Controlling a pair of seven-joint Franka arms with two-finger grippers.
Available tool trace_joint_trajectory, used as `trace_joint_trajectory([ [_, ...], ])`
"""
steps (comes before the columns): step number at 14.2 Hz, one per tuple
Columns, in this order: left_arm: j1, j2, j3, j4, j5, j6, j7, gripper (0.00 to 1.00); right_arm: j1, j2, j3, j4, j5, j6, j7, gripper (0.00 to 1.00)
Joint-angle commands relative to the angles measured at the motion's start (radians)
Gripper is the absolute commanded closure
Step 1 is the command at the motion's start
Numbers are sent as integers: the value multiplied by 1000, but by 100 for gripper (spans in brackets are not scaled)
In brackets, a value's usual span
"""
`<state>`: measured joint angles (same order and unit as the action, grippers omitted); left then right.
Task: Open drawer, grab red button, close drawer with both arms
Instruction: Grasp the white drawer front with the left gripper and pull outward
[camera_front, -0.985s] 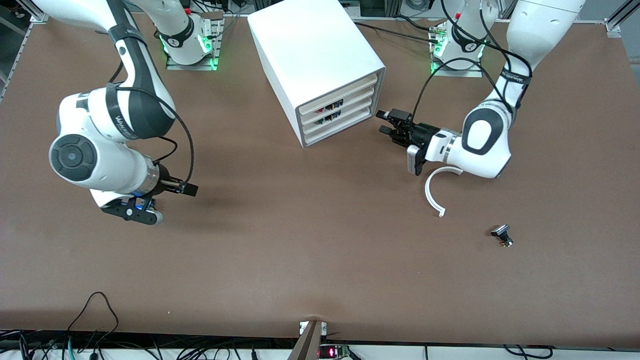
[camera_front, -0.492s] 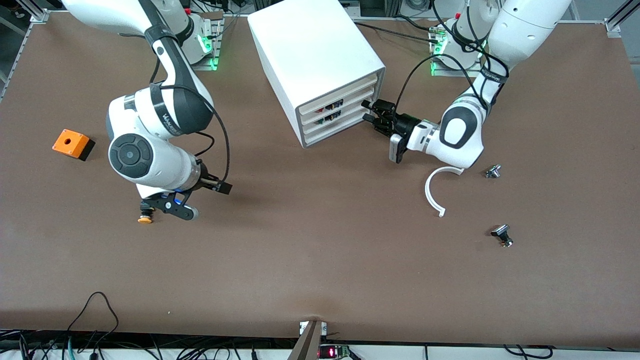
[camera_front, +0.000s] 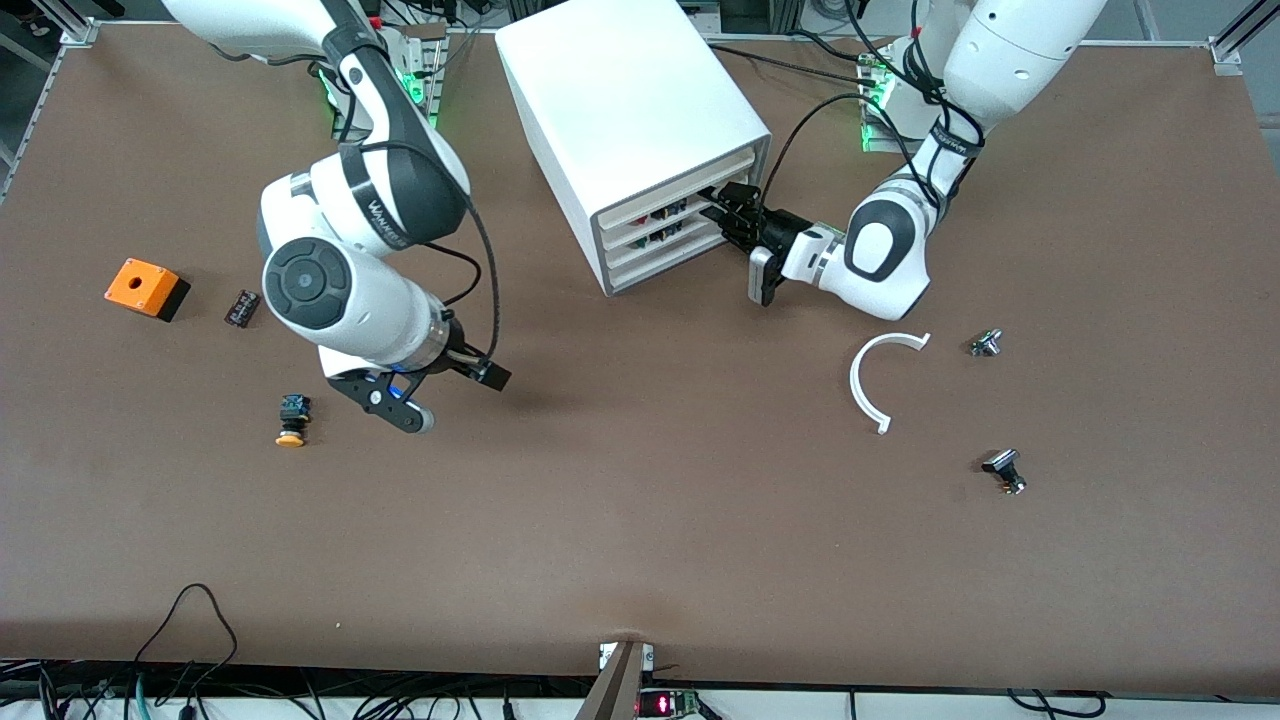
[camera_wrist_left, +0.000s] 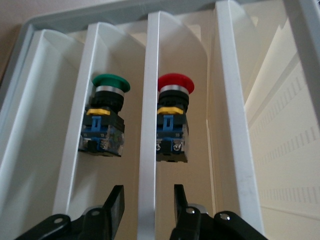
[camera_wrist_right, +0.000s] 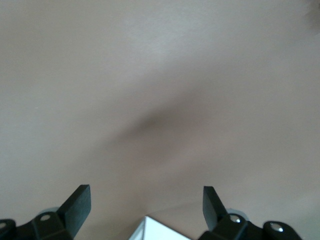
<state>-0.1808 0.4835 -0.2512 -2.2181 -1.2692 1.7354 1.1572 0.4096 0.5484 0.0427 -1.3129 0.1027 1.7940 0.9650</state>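
The white cabinet stands toward the robots' bases, its drawers shut. The second drawer from the top shows the red button in its notch; the drawer below shows a green one. My left gripper is at the drawer fronts. In the left wrist view the red-capped button and a green-capped one stand side by side, and my left gripper is open with its fingers on either side of the white drawer edge between them, not touching it. My right gripper is open and empty over bare table.
An orange-yellow capped button, an orange box and a small black part lie toward the right arm's end. A white curved strip and two small metal parts lie toward the left arm's end.
My left gripper has moved in to the cabinet's drawer fronts. My right arm has swung toward the table's middle, uncovering the orange box, the black part and the orange-yellow button.
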Motion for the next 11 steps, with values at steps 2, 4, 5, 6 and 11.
trace_joint_trajectory([
  [2, -11, 10, -3, -9, -29, 10, 52, 100, 27, 62, -3, 127, 20, -8, 93, 1],
  [4, -2, 12, -2, -2, -27, 10, 50, 100, 50, 73, -4, 167, 44, -8, 139, 1],
  [5, 0, 12, 3, 6, -21, 10, 47, 100, 63, 79, -4, 182, 45, -5, 177, 1],
  [6, 7, 12, 10, 15, -15, 10, 42, 100, 73, 90, -4, 202, 45, -5, 210, 1],
  [11, 96, 43, 20, 138, 150, 10, -34, 100, 124, 114, -4, 248, 45, 37, 368, 1],
])
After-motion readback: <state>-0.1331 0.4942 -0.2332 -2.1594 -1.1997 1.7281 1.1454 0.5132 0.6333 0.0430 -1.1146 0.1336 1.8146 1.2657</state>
